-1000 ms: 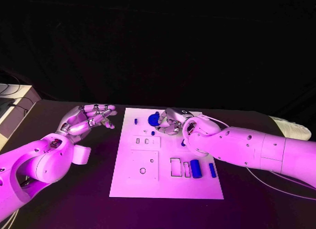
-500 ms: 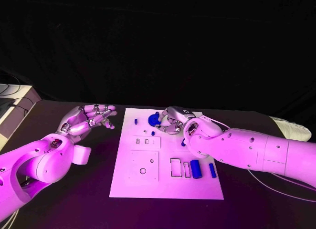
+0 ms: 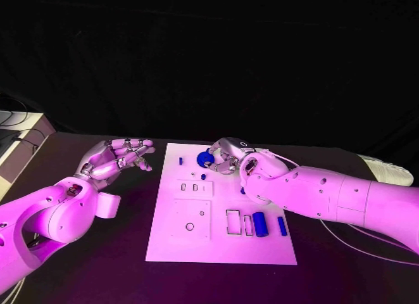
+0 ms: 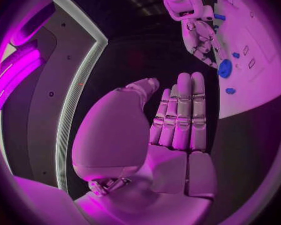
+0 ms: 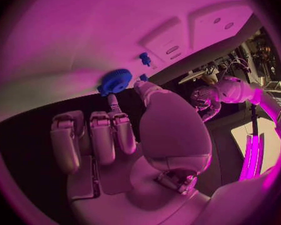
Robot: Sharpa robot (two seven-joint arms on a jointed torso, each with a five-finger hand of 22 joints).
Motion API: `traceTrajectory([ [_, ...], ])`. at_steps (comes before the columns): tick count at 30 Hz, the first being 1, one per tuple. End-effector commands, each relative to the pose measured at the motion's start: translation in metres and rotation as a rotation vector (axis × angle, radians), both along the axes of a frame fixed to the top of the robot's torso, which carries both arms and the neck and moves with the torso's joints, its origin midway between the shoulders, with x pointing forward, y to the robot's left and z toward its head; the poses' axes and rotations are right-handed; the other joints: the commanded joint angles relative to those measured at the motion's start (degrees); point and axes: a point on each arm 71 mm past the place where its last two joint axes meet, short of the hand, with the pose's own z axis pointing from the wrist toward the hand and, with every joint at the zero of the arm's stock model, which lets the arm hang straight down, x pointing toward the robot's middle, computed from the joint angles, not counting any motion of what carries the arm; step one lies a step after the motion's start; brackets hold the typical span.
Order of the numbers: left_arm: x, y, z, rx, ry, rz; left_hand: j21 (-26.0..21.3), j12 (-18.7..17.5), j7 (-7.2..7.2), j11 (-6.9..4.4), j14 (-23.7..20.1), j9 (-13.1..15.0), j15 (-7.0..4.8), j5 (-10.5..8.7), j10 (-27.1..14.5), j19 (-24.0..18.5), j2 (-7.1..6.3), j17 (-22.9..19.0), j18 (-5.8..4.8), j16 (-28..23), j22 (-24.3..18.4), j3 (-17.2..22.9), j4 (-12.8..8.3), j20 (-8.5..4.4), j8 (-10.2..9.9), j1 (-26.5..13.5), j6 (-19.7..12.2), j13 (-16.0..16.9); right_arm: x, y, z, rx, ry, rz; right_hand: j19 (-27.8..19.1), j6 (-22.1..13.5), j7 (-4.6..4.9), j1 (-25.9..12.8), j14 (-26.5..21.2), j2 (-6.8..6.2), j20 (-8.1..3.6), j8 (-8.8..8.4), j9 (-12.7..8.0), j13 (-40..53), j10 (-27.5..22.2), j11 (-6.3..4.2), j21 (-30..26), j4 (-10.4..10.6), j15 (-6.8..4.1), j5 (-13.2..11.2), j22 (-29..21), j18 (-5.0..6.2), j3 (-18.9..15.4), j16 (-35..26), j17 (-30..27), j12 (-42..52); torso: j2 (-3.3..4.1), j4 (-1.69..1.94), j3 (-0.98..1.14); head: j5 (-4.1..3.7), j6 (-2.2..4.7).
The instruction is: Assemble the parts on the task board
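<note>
Task board point(image 3: 173, 244) mid-table; bare black table point(image 3: 91, 272) either side. R hand point(image 3: 230, 158) at board's 12 o'clock edge, pinching blue gear point(image 3: 206, 158). L hand point(image 3: 116, 159) off board at 9 o'clock, released, fingers apart. Blue cylinder point(image 3: 260, 223) stands at board's 4 o'clock.

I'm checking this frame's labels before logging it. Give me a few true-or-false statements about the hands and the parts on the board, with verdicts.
1. The right robot hand is at a blue gear near the task board's far edge. True.
2. The left robot hand holds a blue part. False: it holds nothing, fingers apart, beside the board.
3. A blue cylinder lies on the board's near right part. True.
4. The gear lies off the board on the black table. False: it is over the board.
</note>
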Motion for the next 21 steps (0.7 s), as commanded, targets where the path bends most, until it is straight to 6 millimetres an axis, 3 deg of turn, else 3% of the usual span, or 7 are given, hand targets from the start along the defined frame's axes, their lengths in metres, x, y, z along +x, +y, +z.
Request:
traceTrajectory([
  [1,-0.0005,-0.0017,0.0009,-0.003,-0.006,-0.015,0.2,-0.2,0.1,0.01,-0.5,0.1,0.02,-0.08,-0.3,-0.4,-0.02,0.1,0.66,0.3,0.1,0.0,-0.2,-0.05,-0.3,0.0,-0.3,0.0,0.0005,0.0014,-0.0047,-0.027,0.017,0.005,6.0,-1.7,0.16,0.1,5.9,-0.62,0.37,-0.53,-0.6,15.1,6.1,0.54,0.3,0.2,0.47,-0.3,15.1,-0.39,-0.1,0.2,13.9,0.1,0.04,-0.12,-0.03,0.1,-0.09],
  [12,0.0,-0.0021,0.0006,-0.002,-0.005,-0.015,0.2,-0.2,0.1,0.01,-0.5,0.1,0.02,-0.08,-0.3,-0.4,-0.02,0.1,0.66,0.3,0.1,0.0,-0.2,-0.05,-0.3,0.0,-0.3,0.0,0.0032,0.0056,-0.0075,-0.046,0.047,0.014,6.0,-2.6,0.21,0.2,5.9,-0.63,0.44,-0.8,-0.9,15.1,6.1,0.59,0.3,0.2,0.53,-0.3,15.1,-0.39,-0.2,0.3,14.0,0.1,0.01,-0.14,0.04,0.11,-0.14],
  [21,0.0007,-0.0006,-0.0002,0.012,-0.002,-0.001,0.5,-0.2,0.14,0.03,-0.5,0.1,0.03,-0.04,-0.3,-0.5,0.24,0.1,0.68,0.4,0.2,0.2,-0.3,-0.02,-0.3,0.0,-0.2,0.0,0.0042,0.0065,-0.0116,-0.064,0.091,0.021,6.0,1.0,-0.53,-0.3,5.9,-0.4,0.32,-0.12,-0.1,15.1,6.1,0.05,0.3,0.4,0.16,-0.6,15.1,-0.39,-0.4,0.2,13.9,0.1,0.04,-0.21,0.07,0.17,-0.35],
])
